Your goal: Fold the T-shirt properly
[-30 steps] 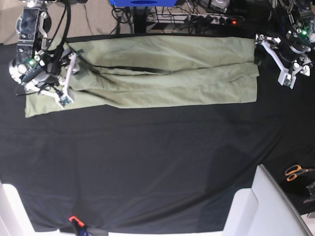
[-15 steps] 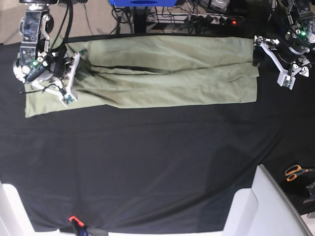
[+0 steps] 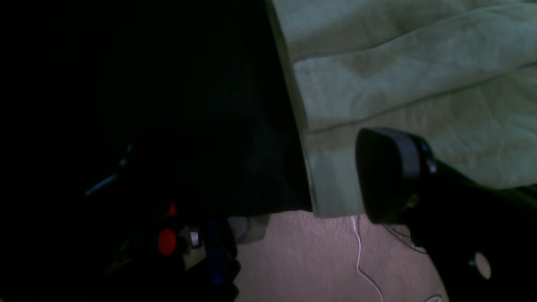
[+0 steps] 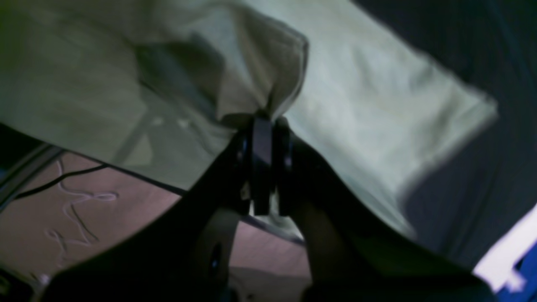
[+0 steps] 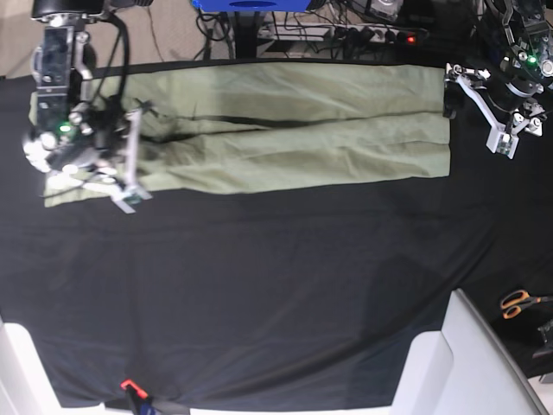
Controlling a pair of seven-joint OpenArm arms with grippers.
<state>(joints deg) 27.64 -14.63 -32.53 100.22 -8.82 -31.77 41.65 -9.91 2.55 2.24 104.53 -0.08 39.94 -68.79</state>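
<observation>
The pale green T-shirt (image 5: pixel 294 130) lies as a long folded strip across the far part of the black table cloth (image 5: pixel 259 285). At its left end my right gripper (image 4: pixel 263 122) is shut on a bunched fold of the T-shirt (image 4: pixel 369 105), raising the cloth into a small peak. My left gripper (image 5: pixel 477 111) stands open at the right end, just off the shirt's edge. The left wrist view shows one dark finger (image 3: pixel 388 172) over the T-shirt's (image 3: pixel 419 84) hem corner; the other finger is lost in the dark.
Orange-handled scissors (image 5: pixel 518 303) lie at the right edge. White moulded parts (image 5: pixel 471 363) stand at the front right and front left corners. Behind the table are a power strip (image 5: pixel 371 35), cables and a blue frame (image 5: pixel 251 4).
My right gripper has shut on the shirt's left end and raised it a little. The left arm has stayed put, still open.
</observation>
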